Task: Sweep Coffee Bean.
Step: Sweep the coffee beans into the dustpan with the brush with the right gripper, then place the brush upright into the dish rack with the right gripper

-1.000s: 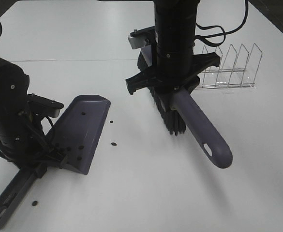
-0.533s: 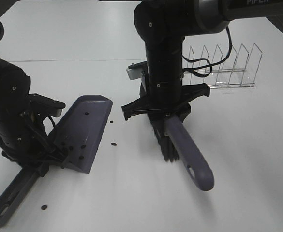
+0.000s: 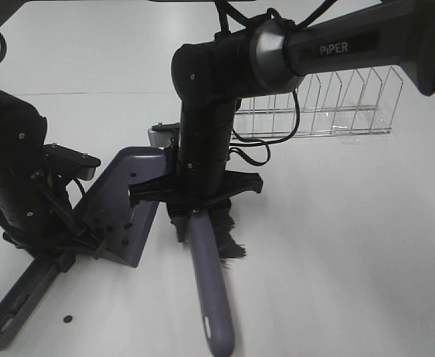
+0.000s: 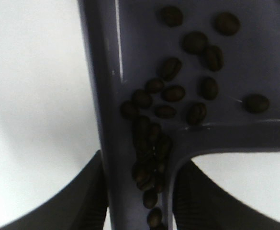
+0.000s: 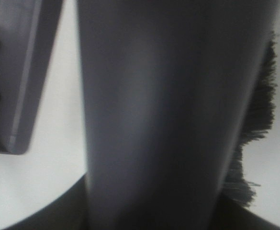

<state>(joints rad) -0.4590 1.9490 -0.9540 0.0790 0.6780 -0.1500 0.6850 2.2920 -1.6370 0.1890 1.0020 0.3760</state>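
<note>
On the white worktop, at the far right side, stands a wire rack. The purple dustpan is on the left, with its open edge turned toward the middle. The left gripper is clenched around its handle. Just beside that open edge, the right gripper is grasping firmly the purple brush. Its black bristles are down at the worktop and splayed to one side. Most coffee beans are inside the dustpan: many are piled where the pan meets the handle, others lie spread on its floor. One bean lies alone on the worktop, near the end of the dustpan handle.
</note>
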